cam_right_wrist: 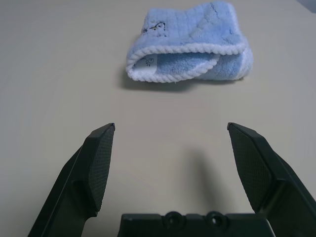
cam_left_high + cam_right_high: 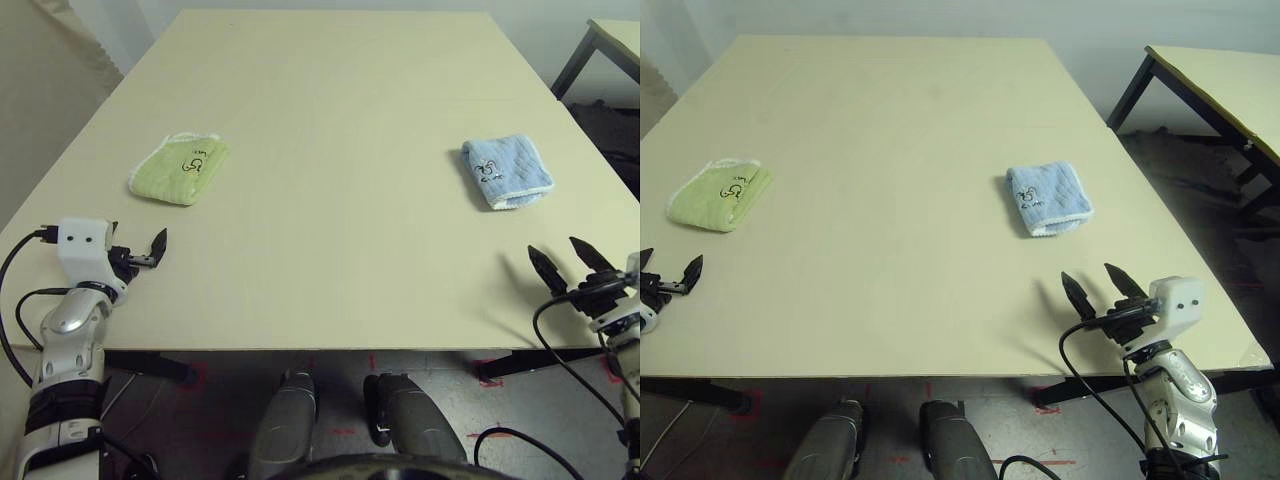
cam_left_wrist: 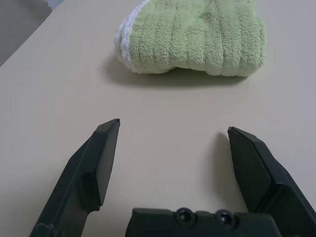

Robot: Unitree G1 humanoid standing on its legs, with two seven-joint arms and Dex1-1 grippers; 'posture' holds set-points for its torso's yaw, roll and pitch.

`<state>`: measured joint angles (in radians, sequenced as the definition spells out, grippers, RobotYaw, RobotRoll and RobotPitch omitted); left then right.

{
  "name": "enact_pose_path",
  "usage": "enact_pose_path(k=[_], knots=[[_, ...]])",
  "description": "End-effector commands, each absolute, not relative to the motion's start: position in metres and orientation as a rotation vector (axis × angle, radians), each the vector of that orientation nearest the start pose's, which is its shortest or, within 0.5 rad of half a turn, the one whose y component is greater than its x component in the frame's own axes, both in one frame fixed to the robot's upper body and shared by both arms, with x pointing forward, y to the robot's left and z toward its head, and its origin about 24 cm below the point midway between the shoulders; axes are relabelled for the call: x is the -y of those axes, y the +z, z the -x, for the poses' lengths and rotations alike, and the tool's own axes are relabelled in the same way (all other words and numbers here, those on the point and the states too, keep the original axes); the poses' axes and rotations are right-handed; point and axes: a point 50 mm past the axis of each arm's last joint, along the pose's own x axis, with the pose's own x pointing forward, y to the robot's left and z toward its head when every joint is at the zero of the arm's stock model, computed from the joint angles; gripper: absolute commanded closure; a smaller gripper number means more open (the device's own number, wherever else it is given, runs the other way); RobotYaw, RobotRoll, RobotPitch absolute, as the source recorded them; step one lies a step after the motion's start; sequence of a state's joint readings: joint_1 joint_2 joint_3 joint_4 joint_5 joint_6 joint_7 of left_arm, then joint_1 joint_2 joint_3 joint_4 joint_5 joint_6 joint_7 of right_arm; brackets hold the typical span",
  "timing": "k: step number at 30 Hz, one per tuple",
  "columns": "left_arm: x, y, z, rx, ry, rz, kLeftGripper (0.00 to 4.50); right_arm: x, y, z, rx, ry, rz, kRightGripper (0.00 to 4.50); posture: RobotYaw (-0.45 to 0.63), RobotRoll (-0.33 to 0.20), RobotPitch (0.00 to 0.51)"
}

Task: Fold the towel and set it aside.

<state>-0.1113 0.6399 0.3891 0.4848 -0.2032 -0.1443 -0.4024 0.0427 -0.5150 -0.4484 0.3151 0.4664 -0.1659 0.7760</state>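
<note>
– At one o'clock from the left gripper [image 2: 139,232], with twelve at the table's [image 2: 330,90] far edge, what's lying there?

– Light green terry towel [image 2: 180,172], folded into a compact bundle, white-edged, dark embroidered logo up.

– Is the left gripper touching it?

– No, it's apart from it, fingers spread wide and empty.

– And the right gripper [image 2: 1086,270]?

– Open and empty too. Folded light-blue towel [image 2: 1048,198] sits at its eleven o'clock, white-trimmed, also apart from the fingers.
</note>
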Motion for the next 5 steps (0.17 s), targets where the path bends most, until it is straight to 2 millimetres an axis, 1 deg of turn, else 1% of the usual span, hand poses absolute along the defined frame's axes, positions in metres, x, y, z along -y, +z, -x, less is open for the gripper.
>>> enact_pose_path(k=[1, 5], knots=[[-0.3653, 0.0686, -0.2378, -0.133, 0.101, -0.32, 0.02, 0.3358, 0.0612, -0.2058, 0.038, 0.205, 0.041, 0.0, 0.02, 0.0, 0.132], [-0.3663, 0.0691, -0.237, -0.134, 0.106, -0.321, 0.02, 0.3357, 0.0604, -0.2053, 0.036, 0.204, 0.038, 0.0, 0.02, 0.0, 0.132]])
